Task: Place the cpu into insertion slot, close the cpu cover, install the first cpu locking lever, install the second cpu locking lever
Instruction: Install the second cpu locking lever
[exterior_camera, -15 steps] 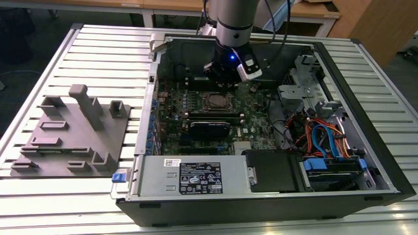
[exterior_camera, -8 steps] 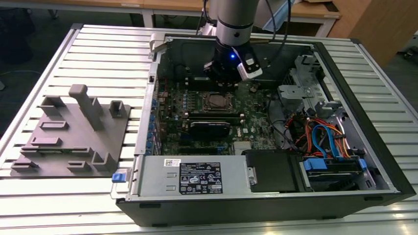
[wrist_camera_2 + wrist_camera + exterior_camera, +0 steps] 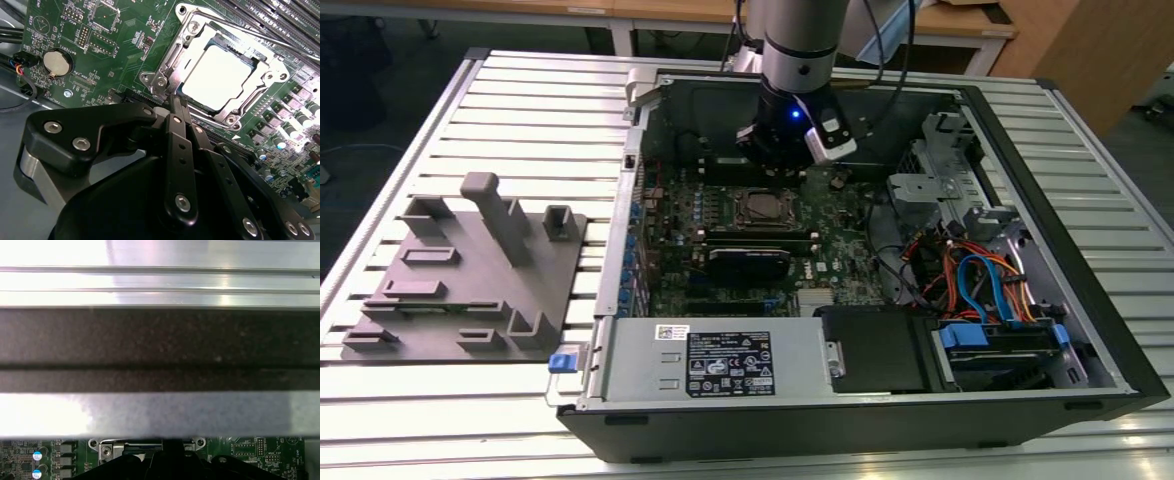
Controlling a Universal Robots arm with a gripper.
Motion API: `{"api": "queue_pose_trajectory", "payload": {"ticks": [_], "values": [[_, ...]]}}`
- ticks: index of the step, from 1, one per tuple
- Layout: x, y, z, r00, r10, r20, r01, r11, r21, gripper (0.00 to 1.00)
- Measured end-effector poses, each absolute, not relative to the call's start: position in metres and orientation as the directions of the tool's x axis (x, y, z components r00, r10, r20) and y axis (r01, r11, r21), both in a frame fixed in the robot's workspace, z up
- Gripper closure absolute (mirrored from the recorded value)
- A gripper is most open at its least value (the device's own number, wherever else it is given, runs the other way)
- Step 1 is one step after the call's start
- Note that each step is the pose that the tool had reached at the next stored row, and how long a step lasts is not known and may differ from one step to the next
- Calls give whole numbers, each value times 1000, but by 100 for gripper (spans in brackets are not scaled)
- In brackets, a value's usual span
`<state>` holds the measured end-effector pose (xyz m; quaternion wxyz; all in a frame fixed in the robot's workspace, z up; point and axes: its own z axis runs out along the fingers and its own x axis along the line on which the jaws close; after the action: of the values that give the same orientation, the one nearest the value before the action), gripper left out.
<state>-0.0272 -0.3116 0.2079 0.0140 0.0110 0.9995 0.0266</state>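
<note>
One arm reaches down into one open computer case (image 3: pixel 1067 330) lying on a slatted table (image 3: pixel 520 90). In the exterior view the gripper (image 3: pixel 781 165) hangs at upper centre of the frame, just above the socket (image 3: pixel 758 207) on the green board (image 3: pixel 841 260); its fingers are hidden there by the wrist.

The second wrist view shows them: the two black fingers (image 3: pixel 179 120) lie pressed together, pinching nothing, their tip at the near corner of the cover (image 3: pixel 172 65). That cover is down over the socket, upper right of centre in this frame, and the one cpu (image 3: pixel 220 75) sits inside it, its bright silvery top showing through the square window. One coin cell (image 3: pixel 56 62) sits at upper left of the frame. Board lettering is too small to read.

In the exterior view, one grey fixture block (image 3: pixel 467 270) stands at left, and one white sticker (image 3: pixel 671 332) and one black label (image 3: pixel 754 364) lie on the power supply (image 3: pixel 640 372) at lower centre, print unreadable.

The first wrist view looks along the case wall (image 3: pixel 160 350), with a strip of board along the bottom edge.
</note>
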Motion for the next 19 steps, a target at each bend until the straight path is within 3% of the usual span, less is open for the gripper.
{"api": "queue_pose_trajectory", "payload": {"ticks": [19], "values": [[-27, -313, 220, -999, 23, -27, 21, 998, 53, 90]]}}
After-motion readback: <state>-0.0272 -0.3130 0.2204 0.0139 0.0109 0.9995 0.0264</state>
